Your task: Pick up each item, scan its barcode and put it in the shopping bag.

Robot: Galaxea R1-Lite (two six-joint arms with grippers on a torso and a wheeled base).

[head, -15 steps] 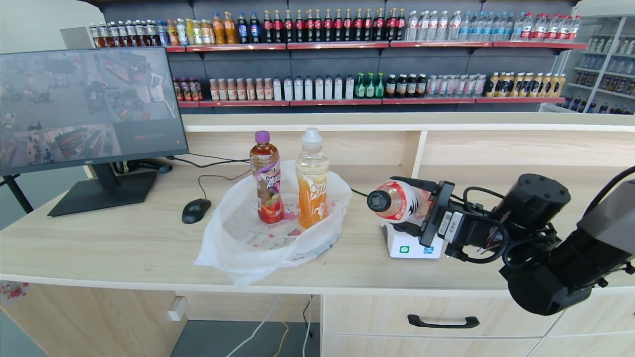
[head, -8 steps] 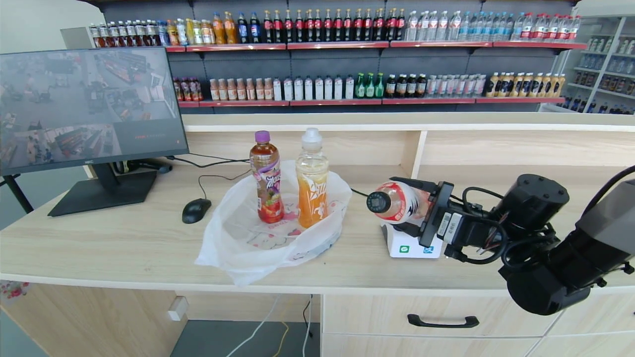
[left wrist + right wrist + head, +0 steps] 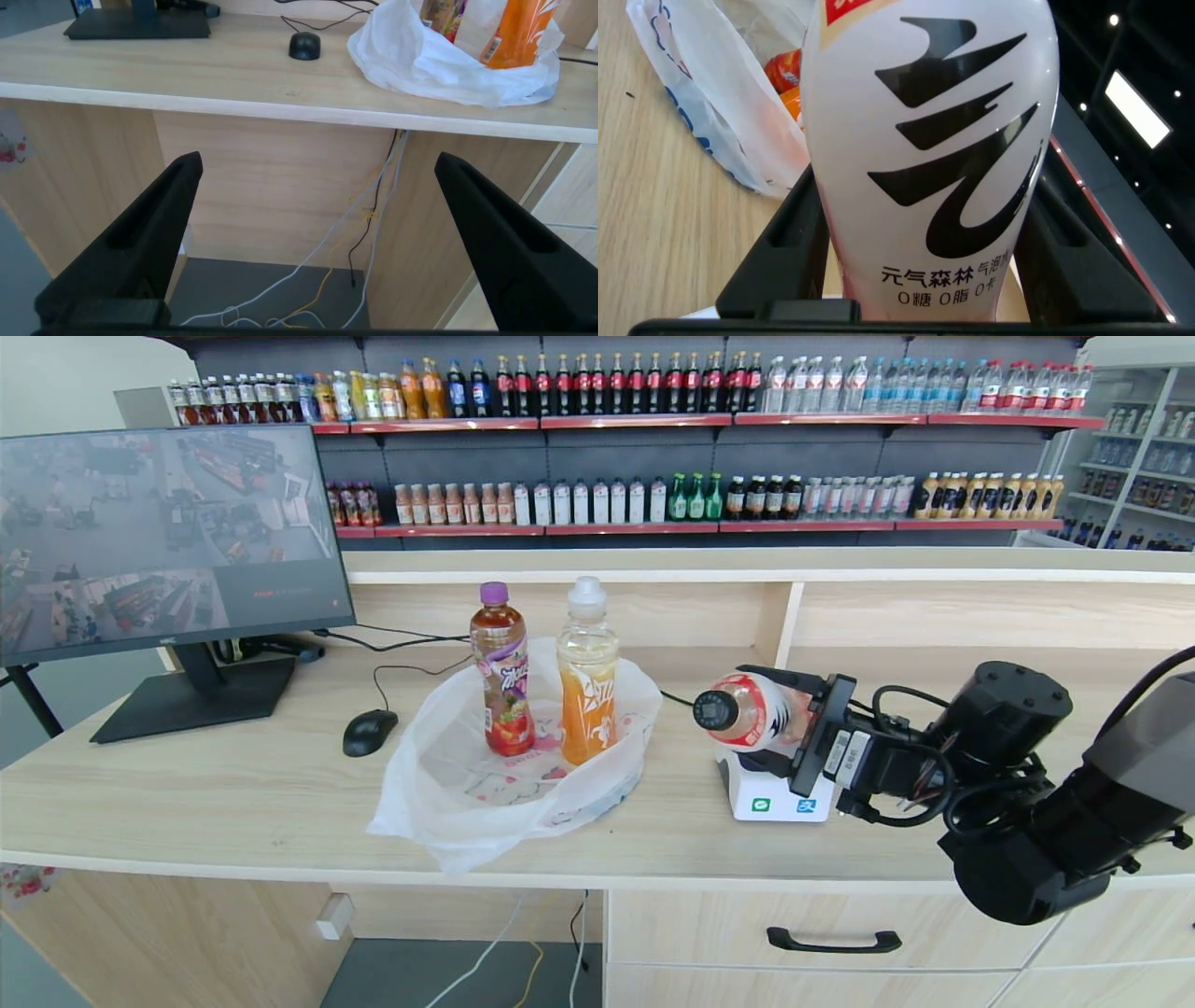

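Note:
My right gripper is shut on a white-and-red bottle with a black cap, held on its side just above the small white scanner on the counter. In the right wrist view the bottle stands between the black fingers. The white shopping bag lies open at the counter's middle with a purple-capped red drink and a white-capped orange drink standing in it. My left gripper hangs open below the counter's front edge, facing the cabinet.
A monitor on its stand and a black mouse sit at the counter's left. A raised wooden ledge runs behind the counter, with drink shelves beyond. Cables hang under the counter.
The right gripper with the bottle has shifted very slightly right and up over the scanner. The bag and its bottles have not moved.

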